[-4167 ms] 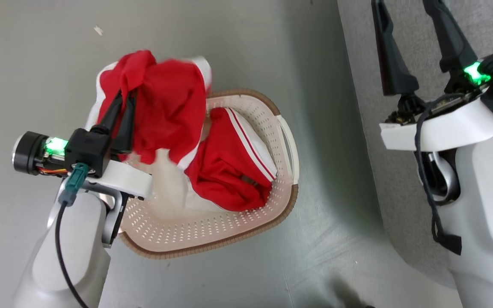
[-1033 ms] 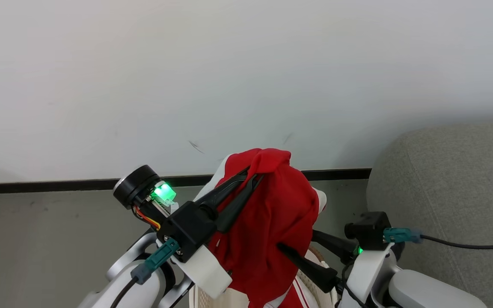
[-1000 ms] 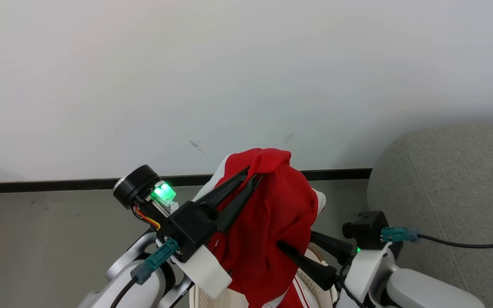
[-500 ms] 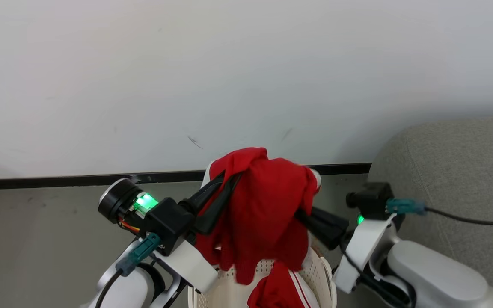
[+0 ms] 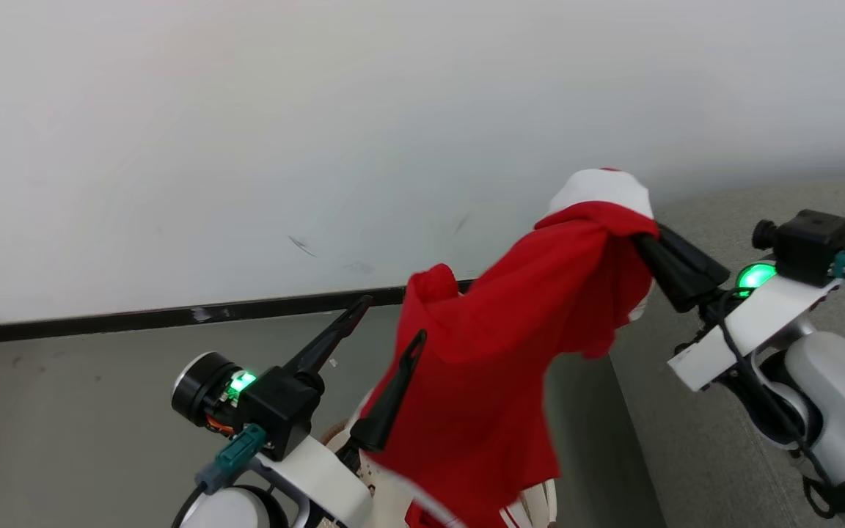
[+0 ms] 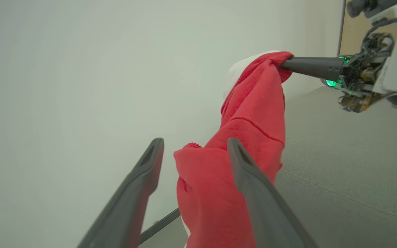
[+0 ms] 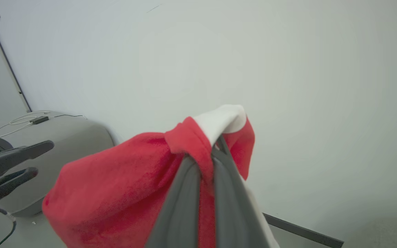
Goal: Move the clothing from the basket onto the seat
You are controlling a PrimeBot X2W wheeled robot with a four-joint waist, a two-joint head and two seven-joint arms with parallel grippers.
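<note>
Head view: my right tool (image 5: 641, 236) is pressed together on a top fold of the red garment (image 5: 510, 352), holding it up in the air. The cloth hangs down over the basket (image 5: 538, 506), just beside the edge of the grey sofa (image 5: 686, 455), not on the seat. My left tool (image 5: 389, 323) is spread. In the left wrist view a lower fold sits between its fingers (image 6: 253, 179), against one of them, unpinched.
</note>
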